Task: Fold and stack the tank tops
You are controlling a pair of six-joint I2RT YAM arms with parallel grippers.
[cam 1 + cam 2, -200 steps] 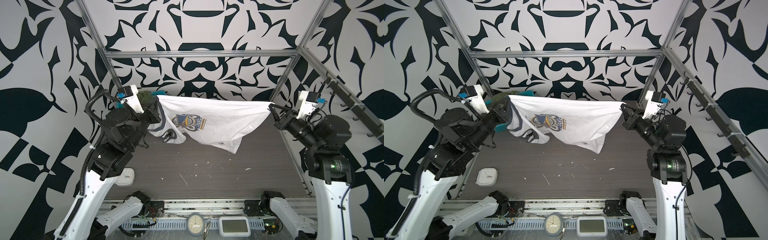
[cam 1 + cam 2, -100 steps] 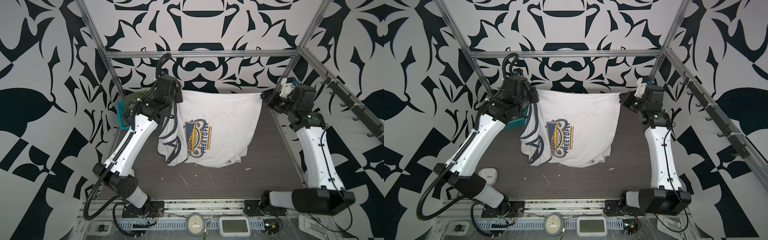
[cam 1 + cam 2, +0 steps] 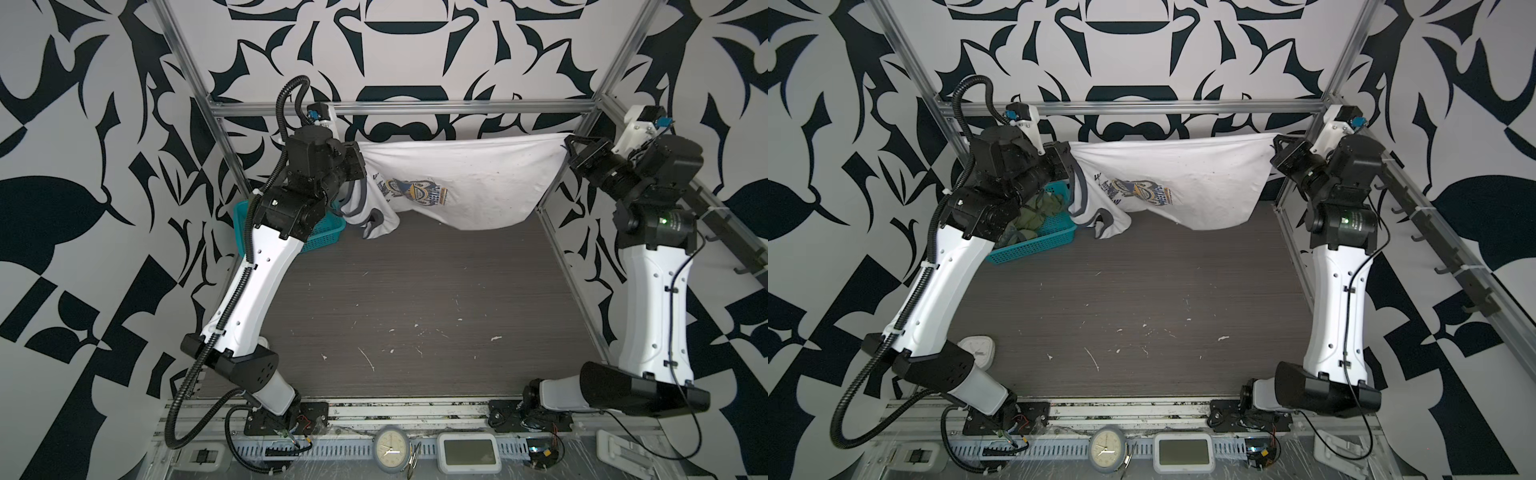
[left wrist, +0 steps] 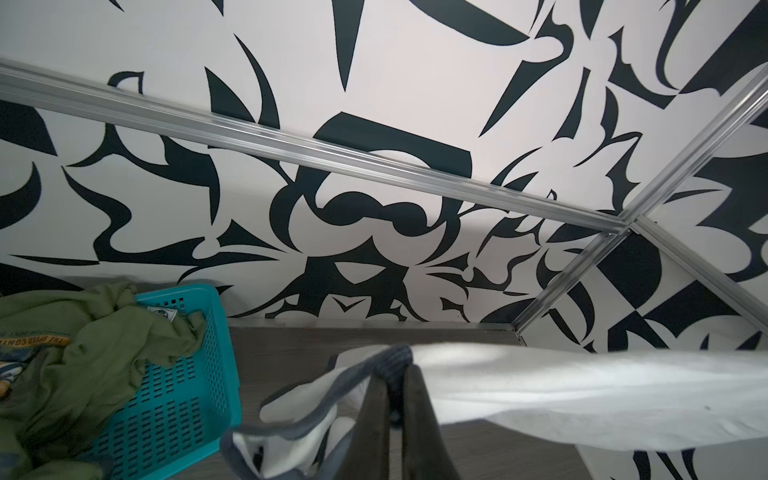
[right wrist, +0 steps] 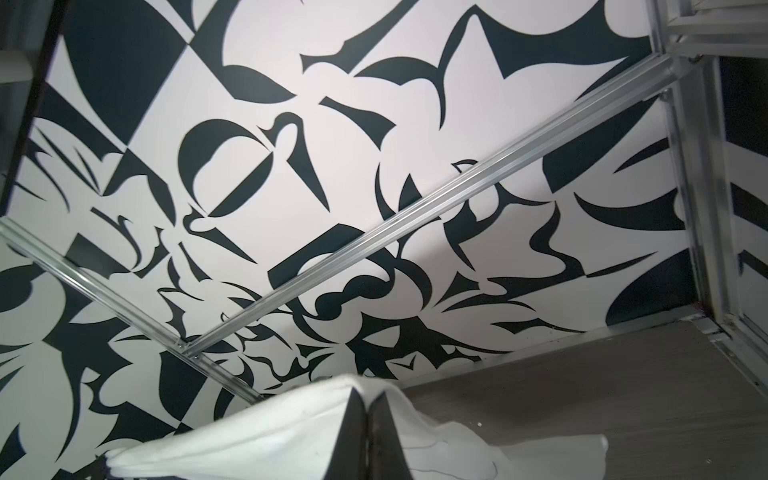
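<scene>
One teal basket (image 3: 1034, 247) near white top (image 3: 1204, 178)

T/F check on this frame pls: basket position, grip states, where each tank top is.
1. The teal basket stands on the table, on the left arm's side. True.
2. The left gripper and right gripper are both shut on the white tank top. True.
3. The white tank top lies flat on the table. False: it hangs stretched between the grippers.
4. The olive tank top is folded on the table. False: the olive tank top lies crumpled in the teal basket.
</scene>
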